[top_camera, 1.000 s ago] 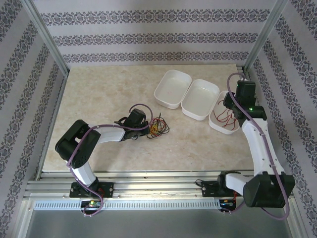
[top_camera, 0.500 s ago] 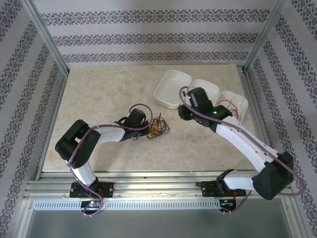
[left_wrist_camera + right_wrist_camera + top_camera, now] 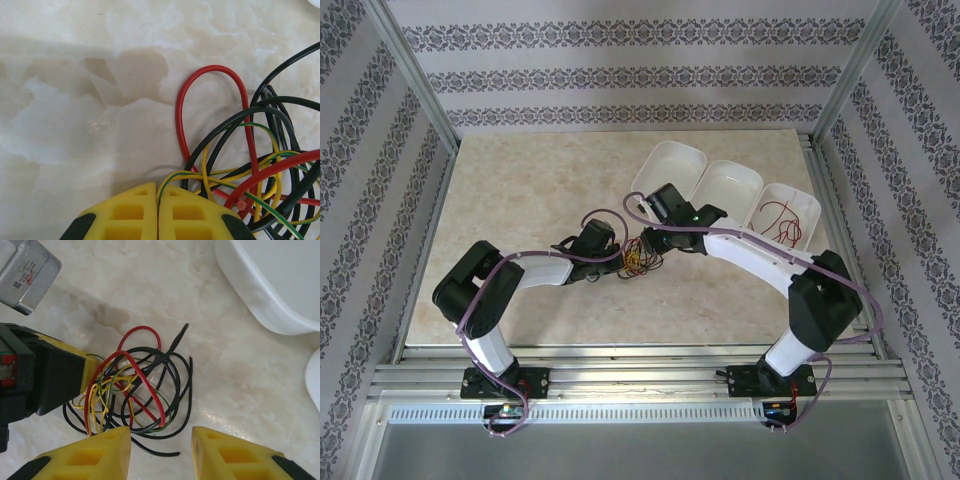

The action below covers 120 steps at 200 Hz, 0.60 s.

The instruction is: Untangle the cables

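Out on the surface (image 3: pixel 520 200), left end effector (image 3: pixel 158 200) is pinched shut on a yellow-green strand of the cables (image 3: pixel 132 385), right end effector (image 3: pixel 161 436) hovers open above, so I'd nab one red loop and pull slowly.

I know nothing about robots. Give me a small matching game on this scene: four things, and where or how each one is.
1 left jaws
2 right jaws
3 lone red cable
4 tangled cables

A in the rightmost tray
B open, at the tangle
C piled on the tabletop
D shut on a yellow-green wire

Pairs: 1-D, 2-B, 3-A, 4-C
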Tool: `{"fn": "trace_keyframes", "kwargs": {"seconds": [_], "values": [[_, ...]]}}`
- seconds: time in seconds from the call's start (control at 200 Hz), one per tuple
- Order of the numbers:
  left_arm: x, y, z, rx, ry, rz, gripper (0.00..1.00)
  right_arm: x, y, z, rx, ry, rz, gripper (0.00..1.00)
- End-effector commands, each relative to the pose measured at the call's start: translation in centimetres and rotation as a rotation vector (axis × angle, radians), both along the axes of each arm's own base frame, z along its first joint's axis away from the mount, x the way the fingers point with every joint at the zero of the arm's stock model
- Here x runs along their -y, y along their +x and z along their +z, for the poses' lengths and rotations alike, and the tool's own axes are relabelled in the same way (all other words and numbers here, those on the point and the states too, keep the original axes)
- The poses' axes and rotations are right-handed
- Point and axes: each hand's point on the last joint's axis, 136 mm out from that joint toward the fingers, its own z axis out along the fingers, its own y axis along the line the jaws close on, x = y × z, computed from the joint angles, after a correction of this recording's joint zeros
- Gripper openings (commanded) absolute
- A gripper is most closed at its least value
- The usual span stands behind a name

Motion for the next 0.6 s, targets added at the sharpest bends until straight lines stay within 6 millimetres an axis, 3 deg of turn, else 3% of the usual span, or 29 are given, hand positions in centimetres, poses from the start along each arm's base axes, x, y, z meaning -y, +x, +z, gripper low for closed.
{"fn": "trace_keyframes", "kwargs": {"seconds": [0.0, 0.36, 0.595], "values": [[0.2, -0.5, -0.9, -0.021, -0.004, -0.004, 0.0, -1.4, 0.7, -0.1, 0.0, 0.011, 0.04, 0.38], [0.1, -0.5, -1.2, -0.028, -0.001, 0.0, 0.0, -1.8, 2.4, -2.5, -0.03, -0.035, 0.034, 0.32], [0.1, -0.5, -1.2, -0.029, -0.001, 0.001, 0.0, -2.1, 2.3, -3.9, -0.07, -0.031, 0.039, 0.3]]}}
